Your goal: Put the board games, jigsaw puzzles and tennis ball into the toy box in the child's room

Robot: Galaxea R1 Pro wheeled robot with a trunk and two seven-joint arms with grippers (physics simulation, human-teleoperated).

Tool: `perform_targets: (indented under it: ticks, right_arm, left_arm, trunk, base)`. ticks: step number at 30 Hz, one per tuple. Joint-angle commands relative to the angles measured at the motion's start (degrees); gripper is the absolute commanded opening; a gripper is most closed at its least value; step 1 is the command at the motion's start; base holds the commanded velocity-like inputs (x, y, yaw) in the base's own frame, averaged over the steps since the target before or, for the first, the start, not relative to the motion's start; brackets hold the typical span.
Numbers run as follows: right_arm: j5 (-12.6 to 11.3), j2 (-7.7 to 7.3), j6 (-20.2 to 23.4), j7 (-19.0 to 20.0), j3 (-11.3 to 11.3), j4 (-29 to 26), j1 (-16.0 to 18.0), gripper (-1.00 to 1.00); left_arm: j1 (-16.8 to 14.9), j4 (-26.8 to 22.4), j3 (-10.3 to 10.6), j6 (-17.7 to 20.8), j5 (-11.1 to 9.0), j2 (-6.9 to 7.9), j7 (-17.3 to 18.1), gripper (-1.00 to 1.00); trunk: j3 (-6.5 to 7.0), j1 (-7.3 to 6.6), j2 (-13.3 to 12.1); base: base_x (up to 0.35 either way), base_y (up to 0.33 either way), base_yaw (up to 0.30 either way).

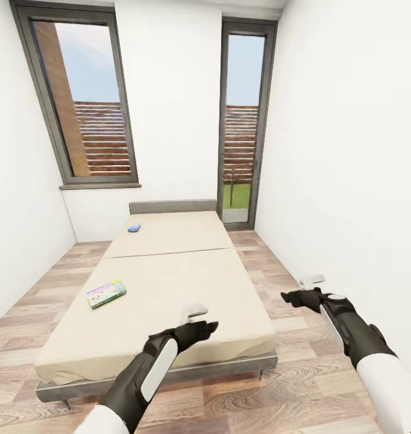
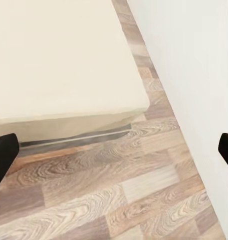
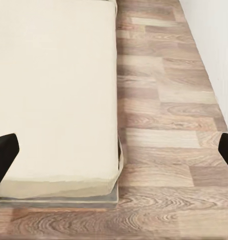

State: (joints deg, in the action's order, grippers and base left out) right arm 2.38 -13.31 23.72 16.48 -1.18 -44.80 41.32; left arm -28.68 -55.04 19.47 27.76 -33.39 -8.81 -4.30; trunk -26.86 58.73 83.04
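On the bed (image 1: 169, 283), a green-edged board game (image 1: 106, 293) lies near its left side; a small blue box (image 1: 134, 228), probably the second game, lies near the headboard. Left gripper (image 1: 199, 319) and right gripper (image 1: 302, 289) both spread wide, holding nothing, at the bed's foot.

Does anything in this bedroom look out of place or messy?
Only two game boxes left on the bed: a green-edged one lying askew near its left edge, and a light blue one by the headboard. Nothing looks damaged.
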Motion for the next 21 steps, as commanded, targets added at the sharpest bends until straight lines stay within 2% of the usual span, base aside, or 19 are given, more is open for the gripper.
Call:
perform_targets:
  ticks: [1,2,3,4,6,7,10,16,21]
  right_arm:
    - [0.4,0.05,3.4,1.2,-0.1,-1.2,-0.1,1.00]
    - [0.4,0.08,6.8,1.8,-0.1,-2.5,-0.5,1.00]
    - [0.4,0.11,8.2,2.1,-0.1,-3.1,-0.7,1.00]
    - [0.2,0.03,11.5,2.8,0.0,-5.8,-1.4,1.00]
    - [0.0,-0.09,12.7,3.1,0.0,-8.2,-2.2,1.00]
    - [0.3,0.27,15.5,3.3,0.3,-27.4,-11.8,1.00]
    - [0.2,0.29,15.9,3.3,0.3,-28.7,-12.4,1.00]
    - [0.4,0.14,16.4,3.3,0.4,-30.3,-13.2,1.00]
    - [0.4,0.11,16.4,3.3,0.3,-30.9,-13.3,1.00]
  left_arm:
    - [0.4,-0.1,1.7,-1.5,-1.9,0.12,-0.5,1.00]
    - [0.7,-0.2,2.8,-2.5,-2.8,0.21,-0.6,1.00]
    - [0.9,-0.3,3.2,-2.9,-3.2,0.24,-0.6,1.00]
    - [1.2,-0.5,4.0,-3.8,-4.0,0.35,-0.6,1.00]
    - [1.4,-0.5,4.4,-4.2,-4.1,0.36,-0.5,1.00]
    - [1.9,-0.6,4.8,-4.4,-4.6,0.38,-0.1,1.00]
    - [1.9,-0.6,4.8,-4.4,-4.7,0.38,-0.1,1.00]
    - [4.1,-4.1,4.7,-4.6,-4.3,0.70,-0.2,1.00]
    - [7.2,-9.4,4.2,-4.6,-4.1,1.81,-0.6,1.00]
  trunk:
    - [-0.07,0.00,0.0]
    - [-0.07,0.00,0.0]
    - [-0.07,0.00,0.0]
    - [-0.07,0.00,0.0]
    - [-0.07,0.00,0.0]
    - [-0.07,0.00,0.0]
    - [-0.07,0.00,0.0]
    - [-0.07,0.00,0.0]
    - [-0.07,0.00,0.0]
  base:
    - [0.000,0.000,0.000]
    - [0.000,0.000,0.000]
    - [0.000,0.000,0.000]
    - [0.000,0.000,0.000]
    - [0.000,0.000,0.000]
    - [0.000,0.013,0.000]
    - [0.000,0.090,0.000]
    - [0.000,0.302,0.000]
    - [0.000,0.315,0.000]
